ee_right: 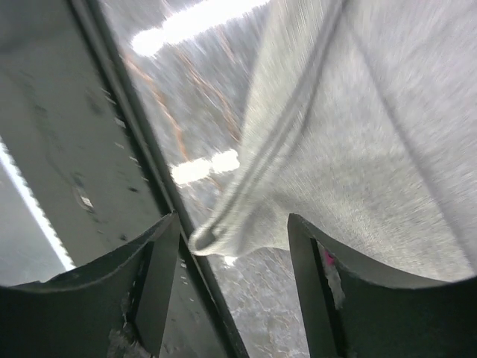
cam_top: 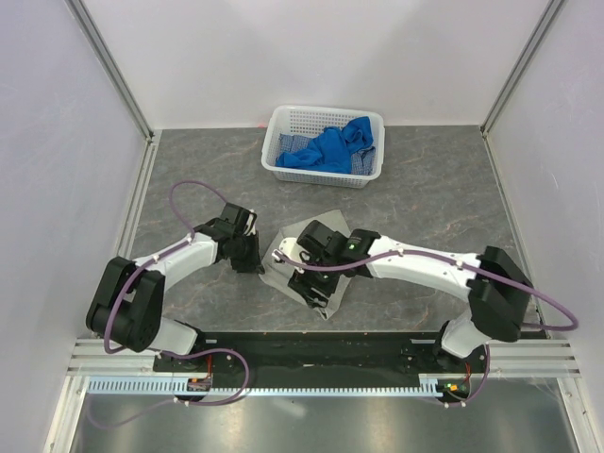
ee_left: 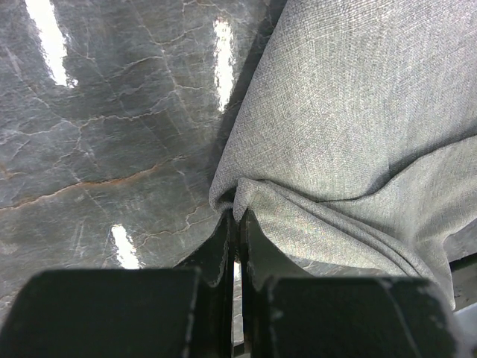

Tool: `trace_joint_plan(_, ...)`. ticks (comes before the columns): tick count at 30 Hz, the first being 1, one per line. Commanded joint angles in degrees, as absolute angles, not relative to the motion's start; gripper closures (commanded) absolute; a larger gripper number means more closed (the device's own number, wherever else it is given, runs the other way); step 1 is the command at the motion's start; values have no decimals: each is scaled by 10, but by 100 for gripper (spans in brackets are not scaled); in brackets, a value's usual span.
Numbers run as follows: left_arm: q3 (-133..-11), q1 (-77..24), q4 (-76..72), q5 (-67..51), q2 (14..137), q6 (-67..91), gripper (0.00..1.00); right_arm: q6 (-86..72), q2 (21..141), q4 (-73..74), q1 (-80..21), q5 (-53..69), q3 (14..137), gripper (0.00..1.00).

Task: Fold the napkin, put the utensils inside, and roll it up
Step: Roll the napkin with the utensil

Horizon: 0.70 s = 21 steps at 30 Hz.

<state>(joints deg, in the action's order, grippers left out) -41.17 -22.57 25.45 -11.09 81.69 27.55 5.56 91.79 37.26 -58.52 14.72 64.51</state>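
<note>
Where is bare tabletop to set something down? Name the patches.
Free: tabletop right of the basket, and the stretch left of it, beyond the left gripper. Crowded: the centre, where the right gripper joins it at the napkin.

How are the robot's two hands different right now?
The left hand is pinched shut on an edge of the napkin; the right hand is wide open, with a napkin corner below its fingers. The left hand's picture is sharp; the right hand's is blurry. Both hands are black and at the same grey napkin, over the dark table.
</note>
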Motion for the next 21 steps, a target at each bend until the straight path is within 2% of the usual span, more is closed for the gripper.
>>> trace_joint_plan(1, -433, -221, 258, -123, 826, 252, 98, 16, 876, 352, -606, 133, 674, 32)
trace_joint_plan(6, -434, -221, 258, -124, 830, 250, 98, -27, 933, 350, -623, 221, 681, 38)
trace_joint_plan(11, -434, -221, 258, -125, 831, 250, 98, -33, 990, 380, -628, 253, 692, 47)
trace_joint_plan(16, -435, -221, 258, -124, 831, 250, 98, -18, 1002, 418, -628, 211, 704, 55)
trace_joint_plan(21, -435, -221, 258, -125, 830, 248, 98, -14, 988, 433, -608, 190, 710, 57)
